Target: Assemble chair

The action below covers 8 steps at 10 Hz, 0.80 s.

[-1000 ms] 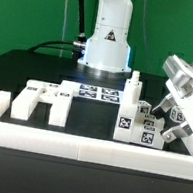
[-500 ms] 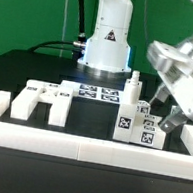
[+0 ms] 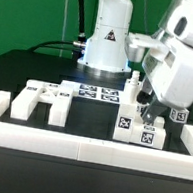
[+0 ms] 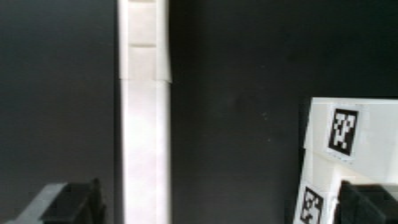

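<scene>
Arm (image 3: 182, 57) swung toward the exterior view's left, claw (image 4: 217, 205) spread apart, over blocky white tagged chair parts (image 3: 138, 129)

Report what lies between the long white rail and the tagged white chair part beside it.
Nothing: in the wrist view only bare black table separates the rail from the tagged chair part.

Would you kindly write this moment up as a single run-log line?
gripper: open, empty | position: hovering by tagged block at exterior view's right | slabs: lying loose next to rail
</scene>
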Each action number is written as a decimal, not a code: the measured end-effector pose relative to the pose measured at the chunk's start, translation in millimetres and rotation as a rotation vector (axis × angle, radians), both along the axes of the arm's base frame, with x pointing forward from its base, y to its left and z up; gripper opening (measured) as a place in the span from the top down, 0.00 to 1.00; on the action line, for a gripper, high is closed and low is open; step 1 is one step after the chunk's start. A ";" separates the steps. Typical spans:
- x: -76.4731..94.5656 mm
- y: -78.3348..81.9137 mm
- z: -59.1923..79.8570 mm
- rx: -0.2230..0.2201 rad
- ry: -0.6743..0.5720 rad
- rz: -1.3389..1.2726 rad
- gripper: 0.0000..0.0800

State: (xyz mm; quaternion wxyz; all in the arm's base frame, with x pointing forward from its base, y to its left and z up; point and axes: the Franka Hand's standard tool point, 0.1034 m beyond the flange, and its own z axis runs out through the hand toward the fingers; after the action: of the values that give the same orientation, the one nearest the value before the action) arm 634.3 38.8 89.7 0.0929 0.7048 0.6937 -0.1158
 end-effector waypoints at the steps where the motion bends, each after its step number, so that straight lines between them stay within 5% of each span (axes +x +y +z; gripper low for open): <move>1: 3.4 -0.1 6.5 -0.004 0.009 0.002 0.19; 4: 10.0 -37.8 27.0 -0.005 0.014 0.030 0.19; 8: -30.1 -109.6 38.1 0.001 0.035 0.017 0.19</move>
State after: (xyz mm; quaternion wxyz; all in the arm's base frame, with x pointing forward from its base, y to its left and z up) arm 604.2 -70.8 127.8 0.0814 0.6967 0.7013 -0.1271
